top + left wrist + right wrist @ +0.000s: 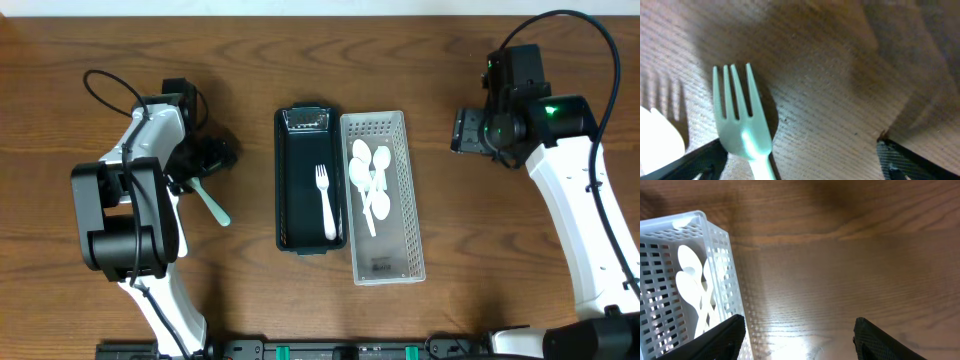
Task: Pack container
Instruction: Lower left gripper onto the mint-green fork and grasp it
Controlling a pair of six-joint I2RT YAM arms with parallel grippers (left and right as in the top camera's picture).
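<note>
A mint-green plastic fork (212, 203) lies on the wooden table left of the black container (286, 190). In the left wrist view the fork (742, 125) lies between my left gripper's (799, 147) wide-open fingers, nearer the left finger, tines pointing away. My left gripper (205, 160) sits low over it. A white fork (326, 200) lies inside the black container. My right gripper (462, 130) is open and empty, hovering right of the white perforated basket (410, 200); in the right wrist view its fingers (797, 325) frame bare table.
The white basket (715, 255) holds several white spoons (368, 180), which also show in the right wrist view (692, 285). A white piece of cutlery (655, 142) lies at the left edge of the left wrist view.
</note>
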